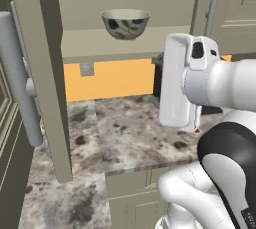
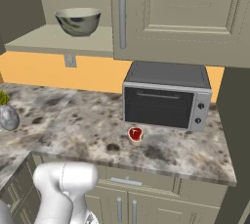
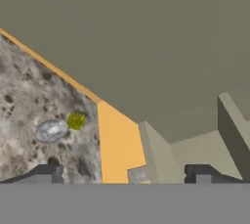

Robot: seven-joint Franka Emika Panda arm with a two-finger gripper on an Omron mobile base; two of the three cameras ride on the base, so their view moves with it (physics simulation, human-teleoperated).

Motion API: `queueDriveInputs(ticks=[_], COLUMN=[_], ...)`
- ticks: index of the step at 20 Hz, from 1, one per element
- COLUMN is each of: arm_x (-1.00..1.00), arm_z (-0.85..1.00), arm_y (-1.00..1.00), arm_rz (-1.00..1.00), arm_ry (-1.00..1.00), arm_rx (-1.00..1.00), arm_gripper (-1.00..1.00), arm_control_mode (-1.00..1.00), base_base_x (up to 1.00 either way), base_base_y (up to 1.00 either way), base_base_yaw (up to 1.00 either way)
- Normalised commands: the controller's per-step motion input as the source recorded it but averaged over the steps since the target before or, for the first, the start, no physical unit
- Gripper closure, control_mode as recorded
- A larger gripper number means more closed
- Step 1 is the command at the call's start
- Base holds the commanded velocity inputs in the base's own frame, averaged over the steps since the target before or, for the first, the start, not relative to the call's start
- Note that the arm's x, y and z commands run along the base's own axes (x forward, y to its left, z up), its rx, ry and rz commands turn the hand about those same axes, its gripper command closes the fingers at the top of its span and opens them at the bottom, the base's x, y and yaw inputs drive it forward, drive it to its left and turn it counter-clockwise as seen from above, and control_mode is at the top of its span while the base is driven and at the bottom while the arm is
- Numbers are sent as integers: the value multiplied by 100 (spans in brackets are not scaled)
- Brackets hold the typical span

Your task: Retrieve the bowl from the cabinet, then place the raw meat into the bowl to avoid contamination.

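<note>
I see the bowl on the cabinet shelf, the raw meat near the tabletop's front edge.

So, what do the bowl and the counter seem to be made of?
The bowl looks like glazed ceramic: smooth pale surface with dark painted blotches. The counter looks like polished stone, perhaps granite: grey and brown speckles. It is a rendering, so both are guesses.

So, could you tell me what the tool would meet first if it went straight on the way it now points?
Probably the cabinet: its open door's flat beige inner face lies ahead of the open tool in the hand view. Depth is unclear, so this is a judgement.
</note>
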Motion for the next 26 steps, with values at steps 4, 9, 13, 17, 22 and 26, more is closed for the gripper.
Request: queueDriveInputs(ticks=[4,9,13,17,22,26], arm_x=[0,1,6,13,18,9], arm_z=[19,18,1,0,0,0], arm_y=[-17,-17,-3,0,-2,-17], arm_rz=[-9,-5,-2,-2,-2,-3], arm_ry=[12,8,1,0,1,0], arm_rx=[6,3,0,-1,-2,-2], arm_gripper=[-100,-100,-100,-100,-100,-100], arm_control_mode=[-100,-100,-100,-100,-100,-100], base_base_x=[0,0,0,0,0,0], base_base_y=[0,0,0,0,0,0], base_base_yaw=[0,0,0,0,0,0])
